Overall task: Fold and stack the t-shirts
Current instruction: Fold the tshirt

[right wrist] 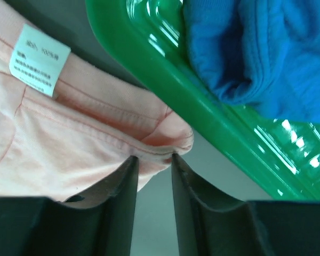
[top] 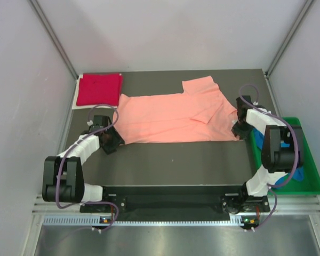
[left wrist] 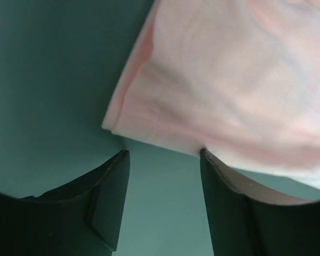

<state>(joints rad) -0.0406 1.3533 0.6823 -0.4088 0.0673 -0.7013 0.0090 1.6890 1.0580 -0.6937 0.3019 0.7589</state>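
Overhead, I see the salmon-pink t-shirt [top: 170, 117] spread flat across the middle of the table [top: 176, 160]. The crimson-red t-shirt [top: 98, 89] sits folded at the far left corner. The bright blue t-shirt [top: 260, 137] is bunched in the green tray [top: 309, 178] off the table's right edge. My left gripper [top: 111, 140] is at the pink tee's near left corner, and my right gripper [top: 239, 128] is at its right edge, beside the tray.

On the left wrist camera, the left gripper [left wrist: 162, 160] has its fingers well apart. One fingertip [left wrist: 213, 165] touches the pink tee's [left wrist: 229, 80] edge, and the other sits over bare table.

On the right wrist camera, the right gripper [right wrist: 152, 159] has its fingers close together, with a fold of the pink hem [right wrist: 154, 144] at the tips. I cannot tell whether they are actually clamped on it. A white care label [right wrist: 40, 60] shows on the fabric. The tray's rim [right wrist: 202, 122] lies just beside that corner, and the blue tee [right wrist: 266, 53] is inside it.
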